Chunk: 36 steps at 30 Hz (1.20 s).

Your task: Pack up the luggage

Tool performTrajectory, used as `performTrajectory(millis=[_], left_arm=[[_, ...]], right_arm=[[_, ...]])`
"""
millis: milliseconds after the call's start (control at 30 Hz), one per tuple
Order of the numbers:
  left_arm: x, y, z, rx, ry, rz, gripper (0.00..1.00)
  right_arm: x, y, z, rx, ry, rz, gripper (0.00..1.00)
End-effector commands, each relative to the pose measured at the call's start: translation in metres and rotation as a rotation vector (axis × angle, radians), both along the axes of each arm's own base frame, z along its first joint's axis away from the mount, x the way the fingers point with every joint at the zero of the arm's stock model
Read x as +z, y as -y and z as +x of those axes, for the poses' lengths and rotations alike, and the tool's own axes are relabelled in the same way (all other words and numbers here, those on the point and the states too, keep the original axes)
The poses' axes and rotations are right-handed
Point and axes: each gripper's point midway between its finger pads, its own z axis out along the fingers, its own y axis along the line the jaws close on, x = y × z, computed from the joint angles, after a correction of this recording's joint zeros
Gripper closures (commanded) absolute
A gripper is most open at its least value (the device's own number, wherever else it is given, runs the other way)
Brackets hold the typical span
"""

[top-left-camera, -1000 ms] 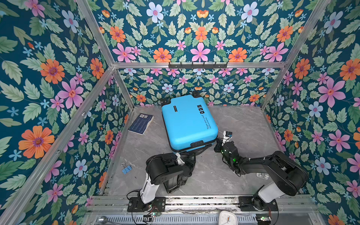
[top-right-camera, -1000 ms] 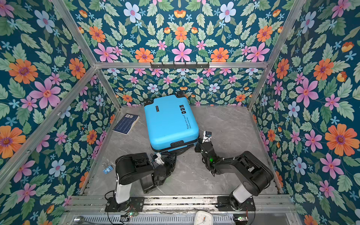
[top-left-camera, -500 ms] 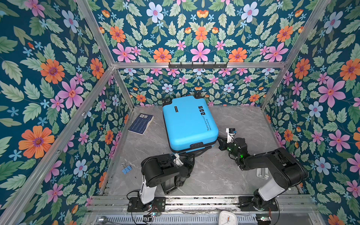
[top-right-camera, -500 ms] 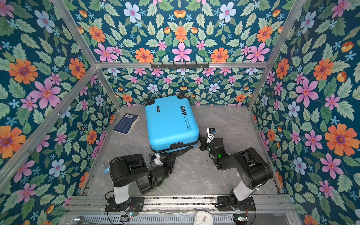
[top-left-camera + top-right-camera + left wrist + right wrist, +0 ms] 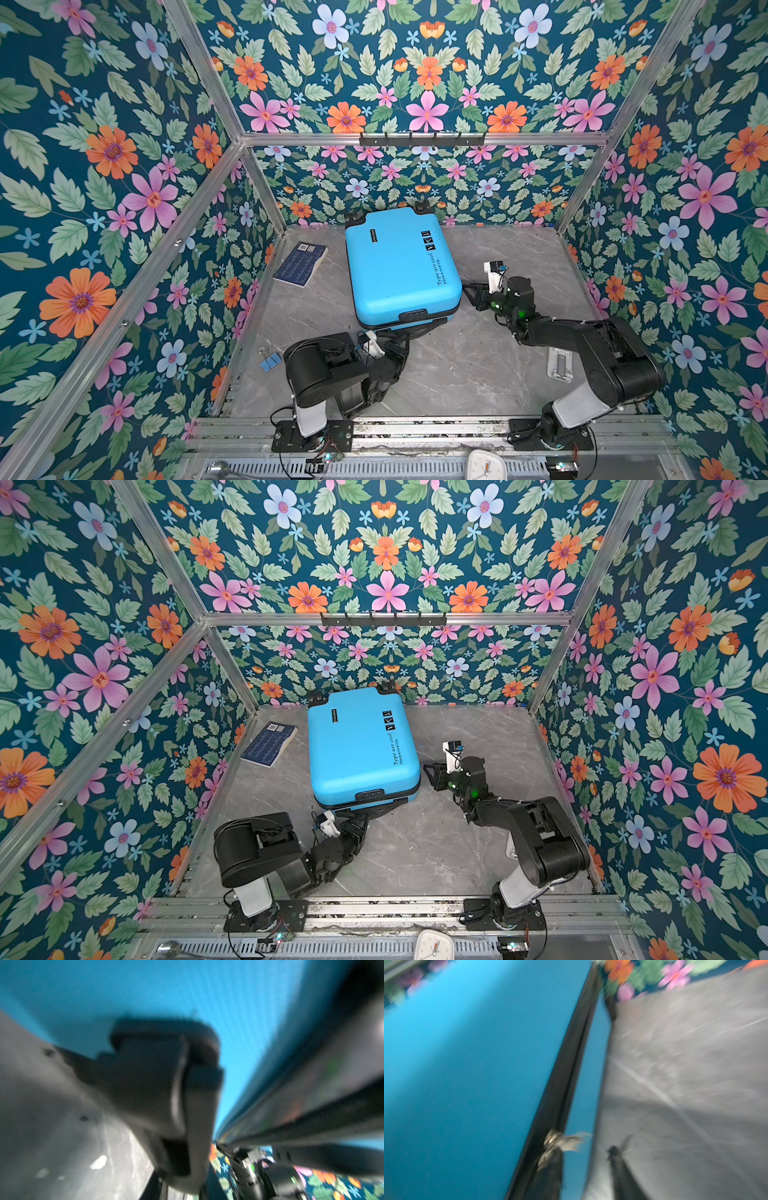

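Luggage point(image 5: 399, 266) lies flat on the marble counter point(image 5: 457, 365) between floral walls point(image 5: 415, 104); the right claw point(image 5: 470, 291) gapes, holding nothing, and the left claw point(image 5: 395, 338) is too blurred to tell.

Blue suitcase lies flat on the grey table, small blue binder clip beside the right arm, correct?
No: the binder clip lies beside the left arm, as the top left view shows. The luggage does lie flat on the table.
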Motion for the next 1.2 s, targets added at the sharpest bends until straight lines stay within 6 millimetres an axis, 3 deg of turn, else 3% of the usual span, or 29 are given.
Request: performTrajectory(millis=[0,133,233,400,467,533,600,667,767,833,900,1000,1067,1167], left_arm=[[-0.008,0.008,-0.007,-0.104,0.039,0.233,0.46],[0.009,0.015,-0.013,-0.157,0.060,0.373,0.35],[0.032,0.019,-0.020,-0.205,0.112,0.493,0.31],[0.081,0.007,-0.027,-0.226,0.226,0.628,0.28],[0.115,-0.002,-0.024,-0.198,0.339,0.688,0.25],[0.156,-0.021,-0.015,-0.084,0.442,0.783,0.24],[0.195,-0.052,-0.003,0.097,0.476,0.937,0.01],[0.246,-0.075,0.009,0.233,0.526,1.112,0.01],[0.307,-0.104,0.027,0.411,0.571,1.234,0.01],[0.320,-0.127,0.052,0.483,0.555,1.316,0.01],[0.303,-0.172,0.084,0.595,0.456,1.353,0.01],[0.233,-0.236,0.126,0.628,0.276,1.449,0.01],[0.172,-0.260,0.142,0.553,0.141,1.517,0.01],[0.111,-0.276,0.142,0.513,0.059,1.566,0.01]], right_arm=[[-0.007,0.021,-0.009,-0.116,-0.047,-0.038,0.29],[-0.008,0.045,-0.031,-0.214,-0.089,-0.092,0.27],[0.007,0.060,-0.043,-0.278,-0.062,-0.103,0.27],[0.038,0.092,-0.054,-0.442,-0.001,-0.109,0.12],[0.051,0.108,-0.055,-0.537,0.003,-0.104,0.08],[0.064,0.111,-0.054,-0.555,0.038,-0.104,0.10],[0.076,0.113,-0.053,-0.561,0.101,-0.111,0.14],[0.094,0.108,-0.053,-0.511,0.188,-0.163,0.14],[0.111,0.106,-0.051,-0.474,0.243,-0.258,0.13],[0.110,0.122,-0.046,-0.560,0.240,-0.331,0.13],[0.099,0.135,-0.041,-0.618,0.224,-0.417,0.12],[0.070,0.154,-0.038,-0.681,0.161,-0.495,0.11],[0.045,0.167,-0.041,-0.720,0.095,-0.491,0.11],[0.015,0.180,-0.047,-0.753,0.059,-0.490,0.11]])
